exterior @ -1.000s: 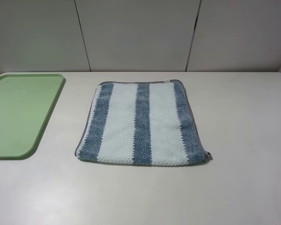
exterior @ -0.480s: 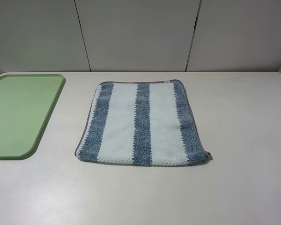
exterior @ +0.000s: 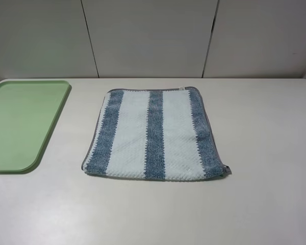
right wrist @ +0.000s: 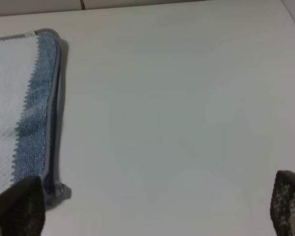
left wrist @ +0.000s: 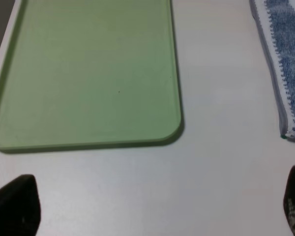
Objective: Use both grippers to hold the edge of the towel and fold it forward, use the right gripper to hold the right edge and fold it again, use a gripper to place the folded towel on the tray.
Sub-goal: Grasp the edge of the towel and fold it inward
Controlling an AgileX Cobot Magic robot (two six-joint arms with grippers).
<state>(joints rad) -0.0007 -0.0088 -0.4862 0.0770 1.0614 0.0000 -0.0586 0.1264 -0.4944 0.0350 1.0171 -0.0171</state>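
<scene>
Towel (exterior: 154, 135), a square terry cloth with broad blue and pale stripes and a thin grey hem, lies flat and unfolded in the middle of the white table (exterior: 265, 153). We take twelve o'clock as straight away from the robot, toward the back wall.

Our left gripper (left wrist: 155, 206) has its black jaws spread wide and holds nothing. Out from it, the towel's left hem (left wrist: 280, 73) lies at about one o'clock. The flat light green plastic tray (left wrist: 88, 73) with its low rim lies at about eleven.

Our right gripper (right wrist: 152, 206) is likewise wide open and empty. The towel's near right corner (right wrist: 56, 189) sits at about ten o'clock, just beside one finger.

Neither arm shows in the high view, so we judge both hang back over the table's near side.

The stripes run six to twelve, and the near hem runs nine to three. That near hem is the edge the first fold turns on. Each gripper needs to come inward onto its own near corner. The right looks slightly nearer to its corner. The tray (exterior: 20, 125) sits at nine o'clock from the towel, well apart.
</scene>
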